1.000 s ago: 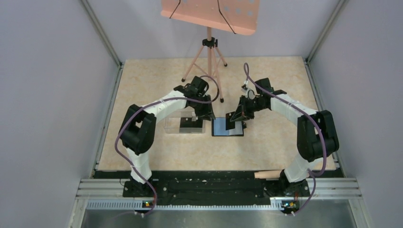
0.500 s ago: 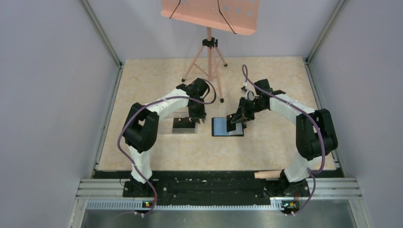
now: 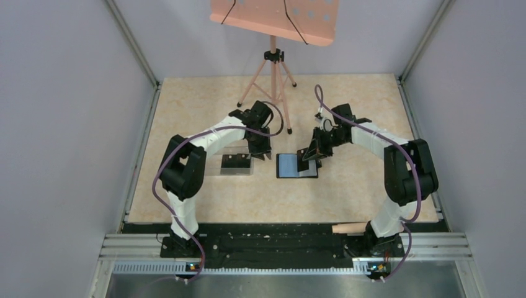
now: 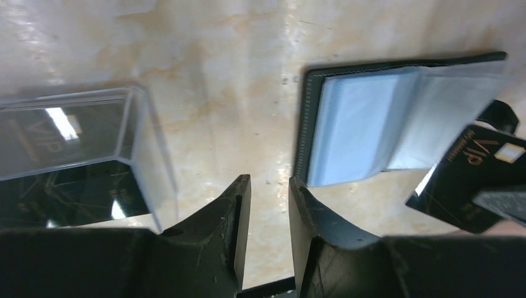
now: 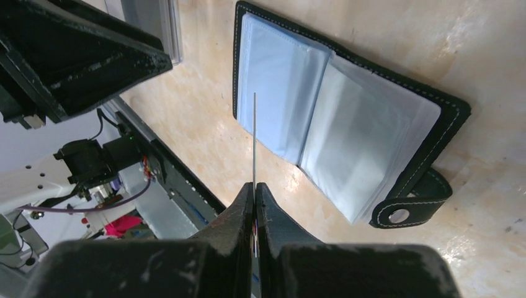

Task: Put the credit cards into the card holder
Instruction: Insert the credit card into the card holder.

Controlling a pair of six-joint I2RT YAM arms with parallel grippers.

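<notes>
Seen from my remote station: the right gripper point(image 5: 255, 194) is clamped flat on a single black credit card point(image 5: 254, 133), which the right wrist camera shows edge-on as a thin line rising from the closed fingertips. The card holder point(image 5: 338, 127) lies unfolded on the table point(image 3: 205, 105), bluish-grey sleeves facing up and its snap tab flung out at the lower right in that view. The gripped card's free edge hangs over those sleeves, near the fold between two of them; I cannot tell whether it touches them. In the left wrist view the same card point(image 4: 477, 171) shows its face with gold lettering, tilted, at the right end of the card holder point(image 4: 360, 121). The left gripper point(image 4: 268, 186) hangs over bare table, its jaws a narrow gap apart with nothing between them. It sits between the card holder on one side and a clear plastic box point(image 4: 146, 155) on the other. The stacked cards point(image 4: 68, 195) lie dark inside the box, well apart from the card in the right gripper. From overhead, the left gripper point(image 3: 263, 155) stands just beside the box point(image 3: 236, 162), and the card holder point(image 3: 288, 166) lies beneath the right gripper point(image 3: 305, 161).
</notes>
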